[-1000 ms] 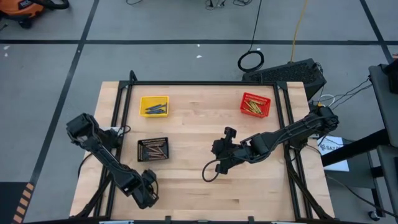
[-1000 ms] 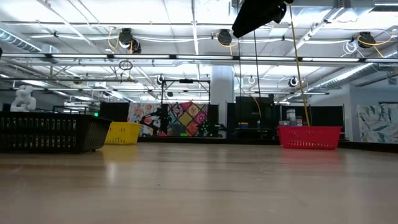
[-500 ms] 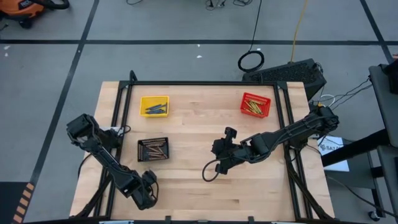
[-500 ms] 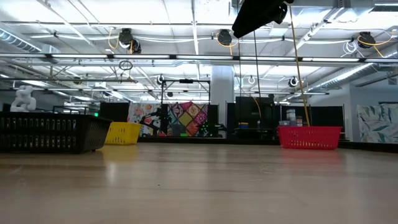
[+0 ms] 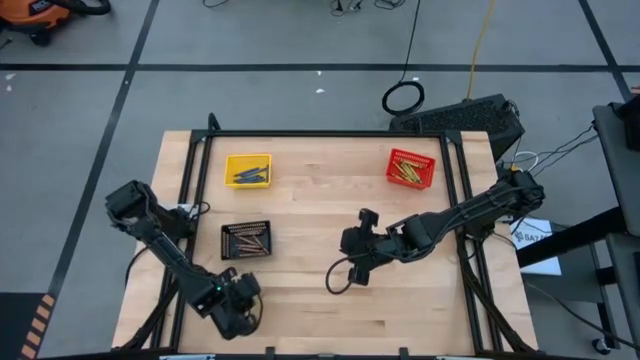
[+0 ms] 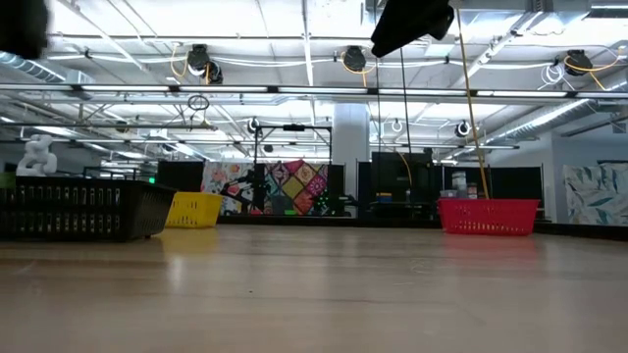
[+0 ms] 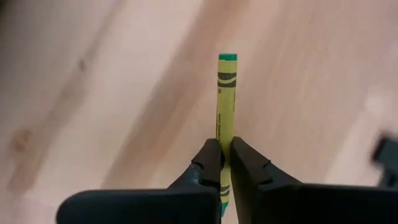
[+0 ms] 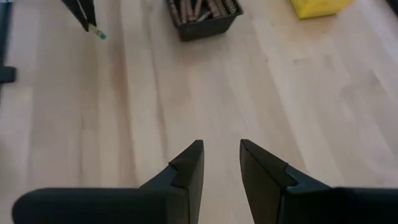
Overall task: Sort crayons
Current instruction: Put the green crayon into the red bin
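The left gripper (image 7: 225, 163), hovering over the pale wooden bench (image 5: 320, 310) at about seven o'clock, is clamping a thin yellow-green paper-wrapped crayon (image 7: 225, 106) between its fingertips. The right gripper (image 8: 221, 163) is waiting near the bench's centre with its fingers standing slightly apart, gripping nothing. Other crayons are lying in the yellow mesh basket (image 5: 247, 169) at eleven o'clock, the red mesh basket (image 5: 411, 168) at one o'clock and the black mesh basket (image 5: 246, 239) at nine o'clock.

Pale smooth wooden table (image 5: 320, 300); paper-wrapped crayon (image 7: 225, 118); plastic mesh baskets (image 5: 246, 240).

Bright overhead light — soft shadows
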Controlling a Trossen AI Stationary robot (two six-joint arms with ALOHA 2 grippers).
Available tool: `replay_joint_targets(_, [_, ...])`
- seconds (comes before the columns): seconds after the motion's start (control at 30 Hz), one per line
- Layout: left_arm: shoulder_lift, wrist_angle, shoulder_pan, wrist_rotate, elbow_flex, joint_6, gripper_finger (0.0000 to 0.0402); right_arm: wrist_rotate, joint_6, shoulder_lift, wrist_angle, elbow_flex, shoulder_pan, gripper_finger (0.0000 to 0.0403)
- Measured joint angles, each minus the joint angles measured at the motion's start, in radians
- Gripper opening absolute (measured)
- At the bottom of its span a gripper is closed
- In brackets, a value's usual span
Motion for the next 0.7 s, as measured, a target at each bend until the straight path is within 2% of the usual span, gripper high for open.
replay_joint_targets(0.2, [-0.024,0.018,0.011,-0.069,0.002,0.058,0.0009,-0.002,-0.028,0.0,0.022,0.0,0.001,0.0091])
replay_joint_targets(0.33, [-0.024,0.026,0.011,-0.074,0.002,0.062,0.0009,-0.003,-0.077,0.0,0.062,0.0,0.006,0.0091])
replay_joint_targets(0.7, [-0.025,0.166,0.069,-0.165,0.003,0.274,0.0008,-0.003,-0.201,0.0,0.177,0.0,0.062,0.0094])
